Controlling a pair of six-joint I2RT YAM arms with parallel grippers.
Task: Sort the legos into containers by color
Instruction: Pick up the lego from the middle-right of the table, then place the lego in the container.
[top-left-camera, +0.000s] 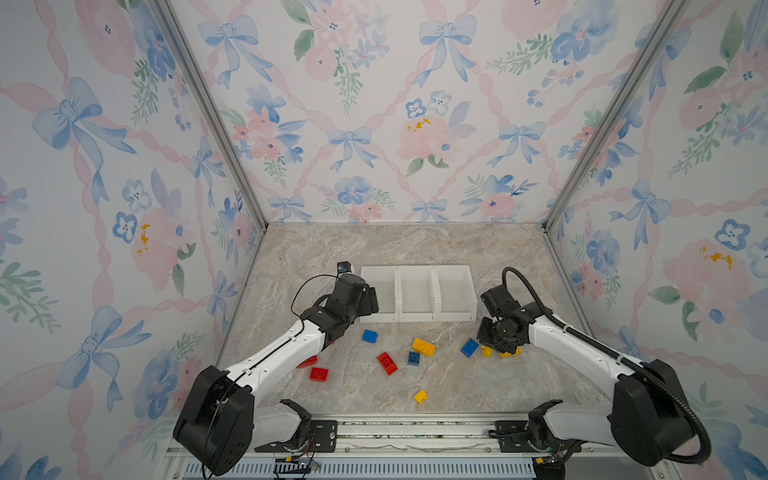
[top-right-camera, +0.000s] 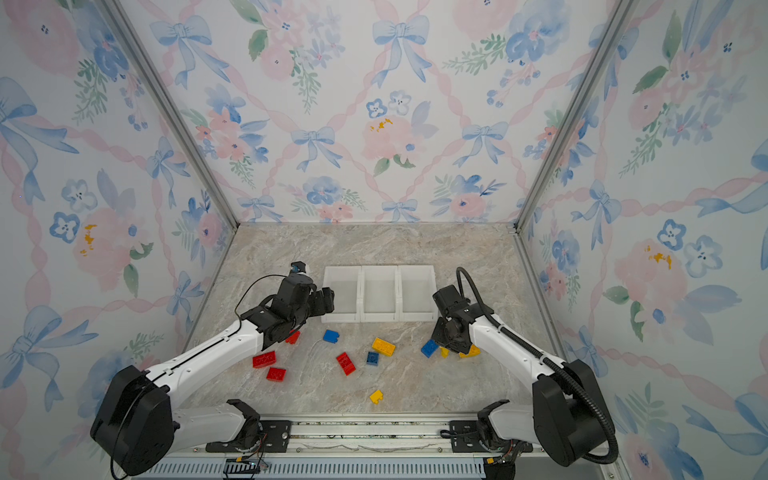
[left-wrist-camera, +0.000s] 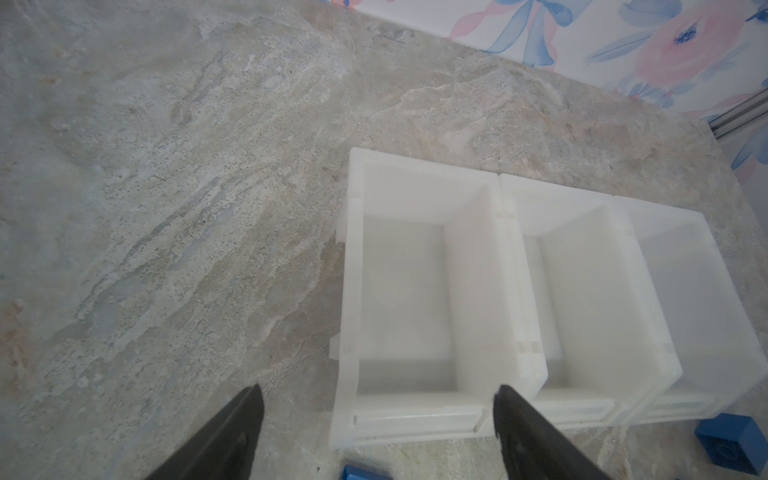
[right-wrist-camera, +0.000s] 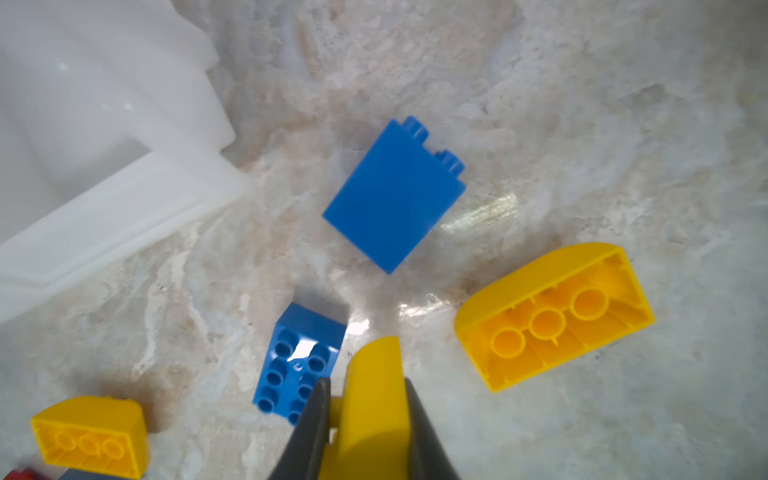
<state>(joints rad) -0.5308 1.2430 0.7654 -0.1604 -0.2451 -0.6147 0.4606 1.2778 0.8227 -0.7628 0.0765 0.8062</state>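
Three joined white containers (top-left-camera: 417, 318) stand mid-table, nothing visible inside. My left gripper (top-left-camera: 369, 300) hovers open and empty at the front corner of the left container (left-wrist-camera: 353, 266); its fingertips (left-wrist-camera: 254, 395) stand wide apart. My right gripper (right-wrist-camera: 365, 384) is shut on a yellow lego (right-wrist-camera: 372, 374) low over the table, right of the containers (top-right-camera: 380, 318). Around it lie a smooth blue lego (right-wrist-camera: 395, 195), a studded blue lego (right-wrist-camera: 299, 361) and two yellow legos (right-wrist-camera: 552, 316) (right-wrist-camera: 91, 436). Loose legos dot the table: red (top-left-camera: 387, 363), yellow (top-left-camera: 424, 346), blue (top-left-camera: 369, 336).
More legos lie in front of the containers: red ones (top-left-camera: 318, 374) by my left arm, a small blue one (top-left-camera: 413, 358), a blue one (top-left-camera: 469, 347) beside the right gripper (top-left-camera: 496, 343), and a yellow one (top-left-camera: 420, 396) near the front rail. Floral walls enclose three sides.
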